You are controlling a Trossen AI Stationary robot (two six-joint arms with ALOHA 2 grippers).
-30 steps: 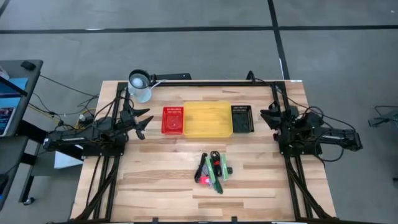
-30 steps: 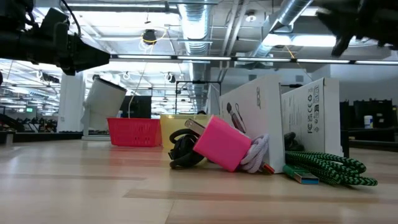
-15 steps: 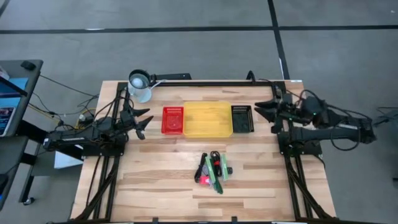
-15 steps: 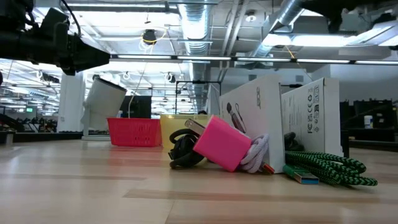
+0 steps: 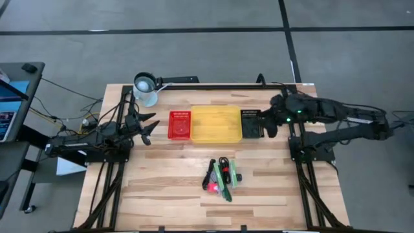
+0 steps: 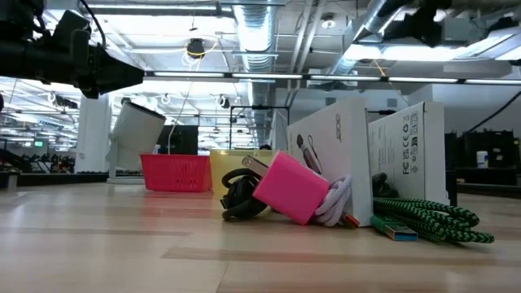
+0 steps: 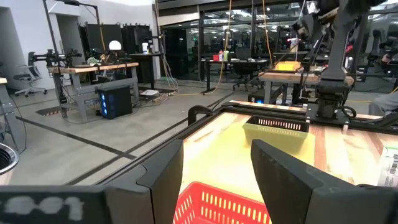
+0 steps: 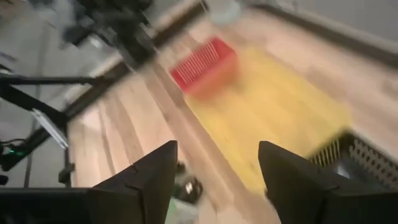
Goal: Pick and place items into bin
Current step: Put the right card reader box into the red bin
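Observation:
The items (image 5: 221,178) lie in a small heap on the wooden table's near middle: a pink block (image 6: 291,186), a black cable coil (image 6: 240,195), a white cable (image 6: 334,199) and a green braided cable (image 6: 423,218). Three bins stand in a row at the far middle: red (image 5: 180,124), yellow (image 5: 216,123) and black (image 5: 252,123). My right gripper (image 5: 264,123) hangs open above the black bin's right end, pointing slantwise down at the bins (image 8: 214,180), with nothing between its fingers. My left gripper (image 5: 147,126) waits open left of the red bin (image 7: 217,180).
A white cup-shaped lamp (image 5: 145,87) stands at the table's far left corner on a black frame bar (image 5: 213,86). White cartons (image 6: 366,155) rise behind the heap in the low view. Bare wood lies left and right of the heap.
My right arm has risen from its folded place at the table's right edge and reached toward the bins. Its gripper has tipped from level to slanting down over the black bin. The items and my left arm have kept still.

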